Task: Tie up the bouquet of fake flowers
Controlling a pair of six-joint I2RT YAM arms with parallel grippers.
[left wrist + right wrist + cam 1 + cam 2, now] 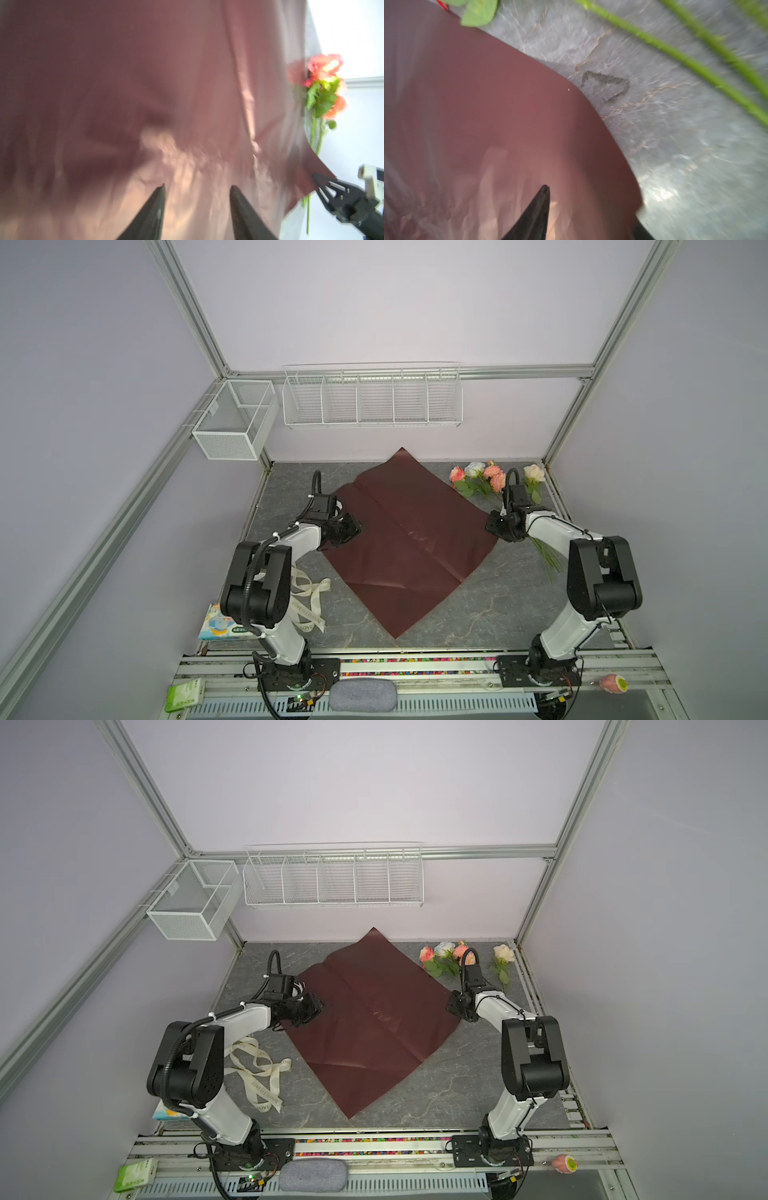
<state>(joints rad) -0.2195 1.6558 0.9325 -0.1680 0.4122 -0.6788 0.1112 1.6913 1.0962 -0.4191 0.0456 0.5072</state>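
Across the middle of the grey stone-patterned tabletop (478, 605), dark red wrapping paper (407, 539) is lying spread out as a diamond, with one corner pointing to the far wall and one to the near edge. It is apparently lying flat so that flowers can be set on it and rolled up. At its left corner the left gripper (355, 529) is hovering low over the sheet. Its wrist view is showing both fingers apart with only shiny paper beyond them, so it is open and gripping nothing. At the right corner the right gripper (493, 526) is sitting with its jaws spread too. Seen from the left wrist camera, the paper's tip is reaching just to them without being pinched. With the arms working at opposite corners, they are probably flattening or squaring the sheet. The fake roses (478, 479), peach-pink, cream and white-blue, are lying loose on the table at the far right, just beside the paper's far-right edge and not on it. Their green stems (549, 562) are running toward the near right under the right arm, and one cream rose is lying a little apart, further right. A cream ribbon (307, 601) with printed lettering is lying in loops at the near left beside the left arm, probably waiting for the tying. Nothing is gathered, wrapped or tied yet.
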